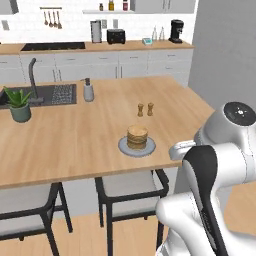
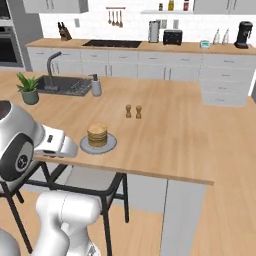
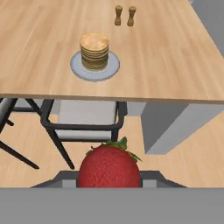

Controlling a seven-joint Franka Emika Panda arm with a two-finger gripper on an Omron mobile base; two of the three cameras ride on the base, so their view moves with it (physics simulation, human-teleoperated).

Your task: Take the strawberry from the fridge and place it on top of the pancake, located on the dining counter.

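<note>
1. The bright red strawberry (image 3: 109, 166) with its small green leafy cap sits clamped in the two-finger gripper (image 3: 109, 183), filling the bottom of the hand view.
2. Ahead of the gripper, the short stack of golden-brown pancakes (image 3: 94, 51) rests on a small round grey plate (image 3: 111, 65), near the edge of the light-wood dining counter (image 3: 175, 65).
3. Beyond the stack stand two small brown shakers (image 3: 124, 15).
4. Below the counter edge, a grey-seated stool with a black frame (image 3: 83, 124) lies between gripper and plate.

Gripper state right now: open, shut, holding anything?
Gripper: shut on the strawberry, held short of the counter edge; pancake is still bare.
</note>
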